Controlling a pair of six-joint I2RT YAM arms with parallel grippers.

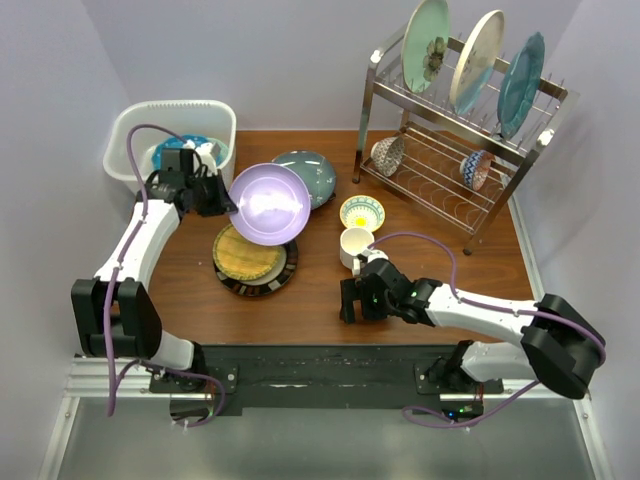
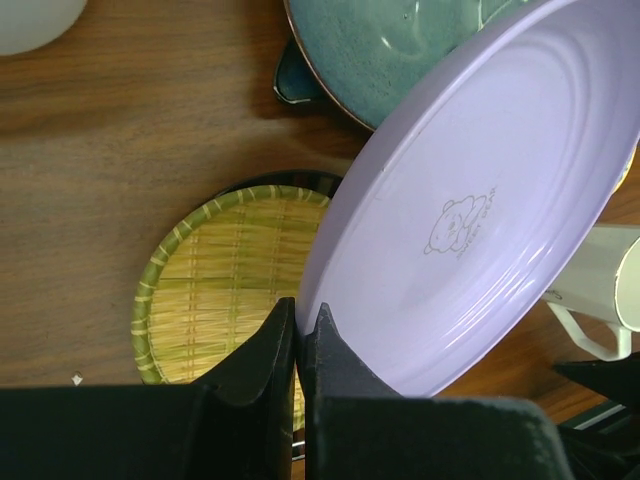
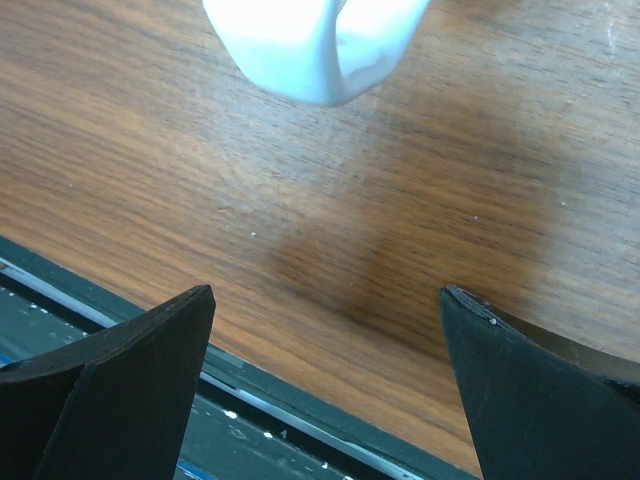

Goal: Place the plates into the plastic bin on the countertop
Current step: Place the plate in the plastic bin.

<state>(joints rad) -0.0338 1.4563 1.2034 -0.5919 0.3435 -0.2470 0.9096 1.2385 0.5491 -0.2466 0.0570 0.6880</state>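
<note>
My left gripper (image 1: pixel 222 203) is shut on the rim of the lilac plate (image 1: pixel 270 203) and holds it tilted above the countertop (image 1: pixel 300 300); the left wrist view shows the pinch (image 2: pixel 300 318) on that plate (image 2: pixel 480 200). Below it lies the black-rimmed plate with the yellow woven centre (image 1: pixel 250 256), also in the left wrist view (image 2: pixel 220 285). The dark teal plate (image 1: pixel 312 172) lies behind. The white plastic bin (image 1: pixel 140 125) at the far left holds a blue plate (image 1: pixel 175 152). Three plates stand in the rack's top tier (image 1: pixel 470 65). My right gripper (image 1: pixel 352 300) is open and empty near the front edge.
A steel wire dish rack (image 1: pixel 455 190) stands at the back right with two small bowls in its lower tier. A small patterned bowl (image 1: pixel 362 211) and a white mug (image 1: pixel 356 245) sit mid-table; the mug also shows in the right wrist view (image 3: pixel 315 45).
</note>
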